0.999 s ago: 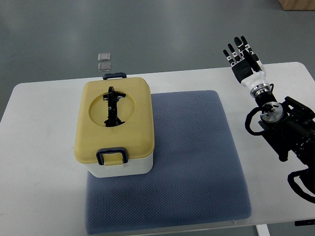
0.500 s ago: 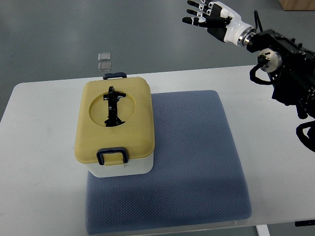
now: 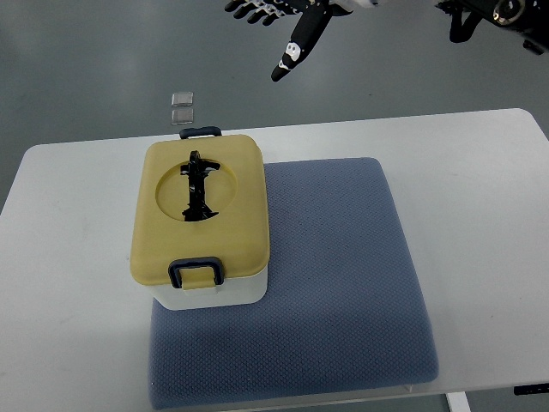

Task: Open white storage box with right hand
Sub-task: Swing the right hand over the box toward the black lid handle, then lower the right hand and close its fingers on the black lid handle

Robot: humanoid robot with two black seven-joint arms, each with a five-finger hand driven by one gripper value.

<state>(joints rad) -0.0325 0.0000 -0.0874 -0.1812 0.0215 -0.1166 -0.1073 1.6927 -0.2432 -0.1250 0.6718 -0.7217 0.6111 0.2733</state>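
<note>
White storage box (image 3: 202,225) shut, my right hand (image 3: 283,21) high above it

The box sits on the left part of the blue mat (image 3: 330,283) on the white worktop (image 3: 69,283), its yellow lid (image 3: 200,209) down with the black handle (image 3: 196,186) folded flat (front latch (image 3: 196,272) closed). My hand is at the top edge, well apart from the box, fingers (image 3: 296,47) spread and holding nothing

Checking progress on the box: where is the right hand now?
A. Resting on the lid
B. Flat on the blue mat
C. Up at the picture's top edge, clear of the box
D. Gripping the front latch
C: the right hand shows at the top edge, fingers spread, apart from the storage box.
</note>
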